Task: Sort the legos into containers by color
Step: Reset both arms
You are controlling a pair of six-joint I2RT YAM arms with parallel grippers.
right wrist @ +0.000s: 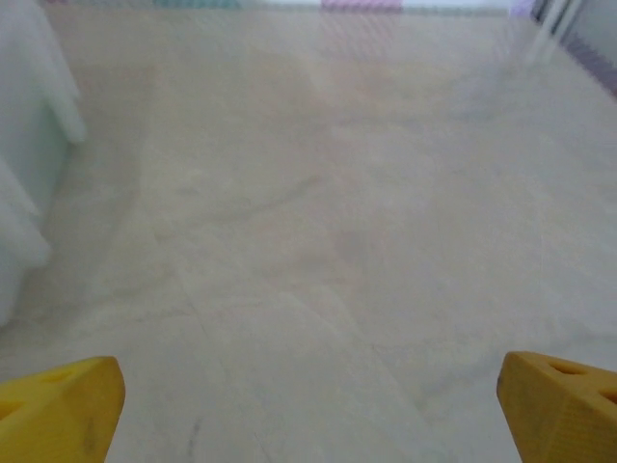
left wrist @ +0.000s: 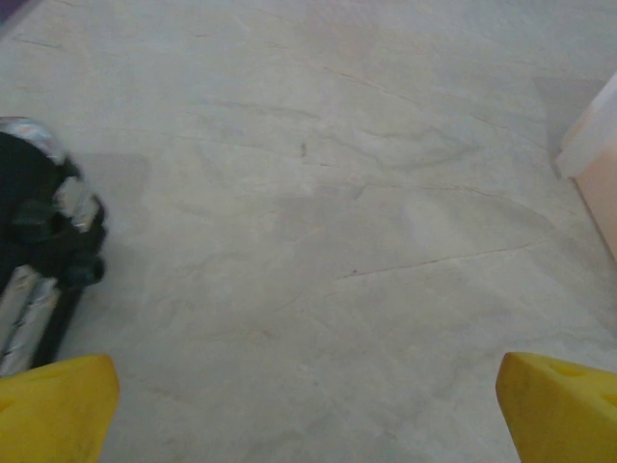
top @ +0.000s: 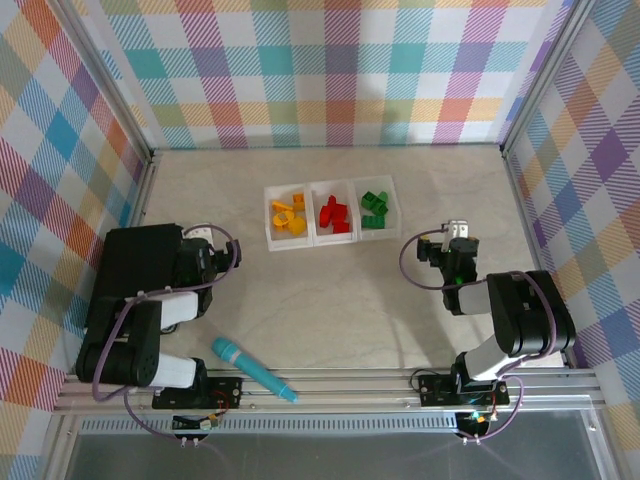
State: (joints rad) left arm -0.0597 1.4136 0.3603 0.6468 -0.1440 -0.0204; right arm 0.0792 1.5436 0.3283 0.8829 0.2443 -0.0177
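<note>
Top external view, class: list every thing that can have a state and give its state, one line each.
tray: upright, three compartments filled by color
yellow-orange legos: in the left compartment
red legos: in the middle compartment
green legos: in the right compartment
left gripper: open, empty
right gripper: open, empty
teal pen: lying flat, outside the tray

One clear tray (top: pixel 330 241) has three joined compartments (top: pixel 310 212). The left holds about four yellow-orange legos (top: pixel 288 213), the middle about four red legos (top: pixel 333 213), the right about four green legos (top: pixel 375 209). One teal cylinder (top: pixel 252 369) lies near.
</note>
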